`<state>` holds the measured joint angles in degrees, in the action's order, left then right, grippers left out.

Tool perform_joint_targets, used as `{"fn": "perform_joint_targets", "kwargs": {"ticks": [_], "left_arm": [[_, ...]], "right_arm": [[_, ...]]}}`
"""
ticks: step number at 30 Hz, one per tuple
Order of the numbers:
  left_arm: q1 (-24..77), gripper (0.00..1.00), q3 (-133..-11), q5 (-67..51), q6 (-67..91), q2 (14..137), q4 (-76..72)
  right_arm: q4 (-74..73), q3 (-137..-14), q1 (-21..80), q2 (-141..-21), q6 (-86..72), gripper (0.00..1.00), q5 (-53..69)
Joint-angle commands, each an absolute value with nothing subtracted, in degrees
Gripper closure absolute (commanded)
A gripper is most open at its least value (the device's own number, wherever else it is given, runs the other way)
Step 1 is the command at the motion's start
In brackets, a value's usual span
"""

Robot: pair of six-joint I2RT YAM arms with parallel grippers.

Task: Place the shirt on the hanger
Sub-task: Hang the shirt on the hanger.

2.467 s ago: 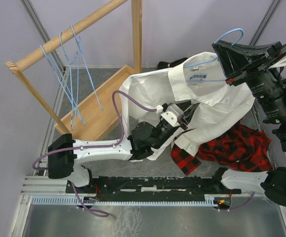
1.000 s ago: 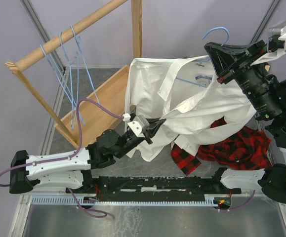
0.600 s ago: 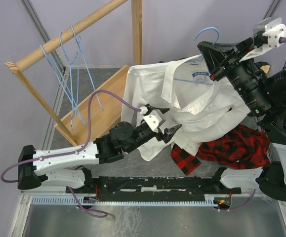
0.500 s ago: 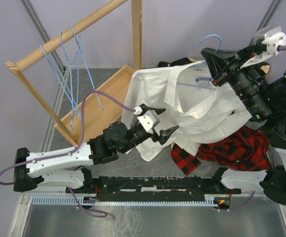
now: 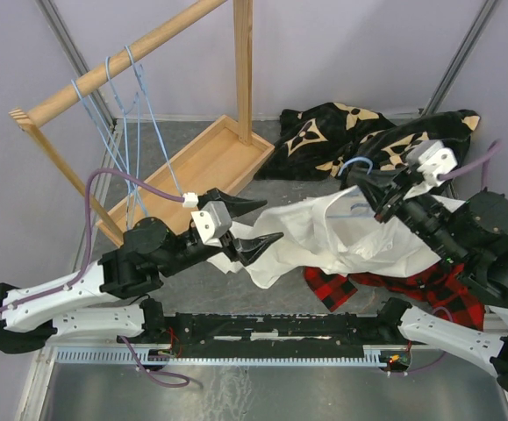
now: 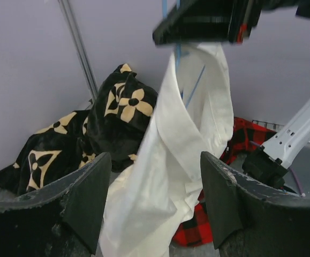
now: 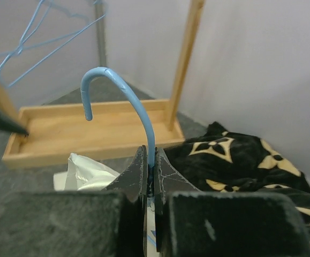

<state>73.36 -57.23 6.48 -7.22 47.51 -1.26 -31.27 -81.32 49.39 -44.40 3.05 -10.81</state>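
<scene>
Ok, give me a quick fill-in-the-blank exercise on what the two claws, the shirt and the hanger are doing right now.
1. The right claw is shut on the hanger just below its ____.
2. The left claw stands ____, gripping nothing.
3. The shirt hangs over a red-and-black ____ garment.
4. The black blanket bears tan ____.
Missing words: hook, open, plaid, flowers.
</scene>
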Motion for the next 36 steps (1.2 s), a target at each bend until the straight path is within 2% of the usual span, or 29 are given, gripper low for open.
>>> {"fn": "perform_joint_targets", "kwargs": {"ticks": [1, 11, 15, 18, 21, 26, 31, 32, 36], "left_arm": [[73.3, 0.27, -66.26, 6.12, -8.94, 50.52, -0.52], [73.37, 0.22, -77.01, 3.86, -12.87, 60.61, -0.59], [73.35, 0.21, -77.89, 3.8, -12.88, 62.4, -0.35], [73.37, 0.25, -78.27, 2.87, -12.06, 63.64, -0.36], [73.37, 0.34, -79.04, 1.21, -11.43, 64.88, 0.55], [73.31, 0.58, -80.59, 1.04, -11.1, 66.67, 1.69], [73.36, 0.92, -80.06, 0.94, -10.67, 65.91, 0.2], [73.33, 0.97, -80.07, 0.92, -10.45, 65.82, 0.43], [73.37, 0.97, -79.62, -0.09, -9.57, 64.76, 1.67]], "right_arm": [[-25.85, -75.26, 49.37, -41.95, 1.26, 0.99, 1.42], [-21.44, -67.99, 49.39, -41.78, 0.14, 0.99, 7.03], [-20.81, -67.32, 49.39, -41.96, 0.47, 0.99, 7.69], [-20.9, -67.23, 49.44, -42.22, 1.07, 0.99, 8.37], [-20.4, -66.99, 49.39, -42.32, 1.64, 0.98, 10.13], [-19.63, -65.81, 49.39, -41.63, 2.54, 0.97, 12.23], [-20.2, -65.17, 49.39, -40.64, 3.23, 0.94, 13.12], [-20.31, -65.21, 49.39, -40.35, 3.31, 0.92, 12.92], [-21.54, -66.04, 49.43, -39.32, 3.62, 0.78, 11.92]]}}
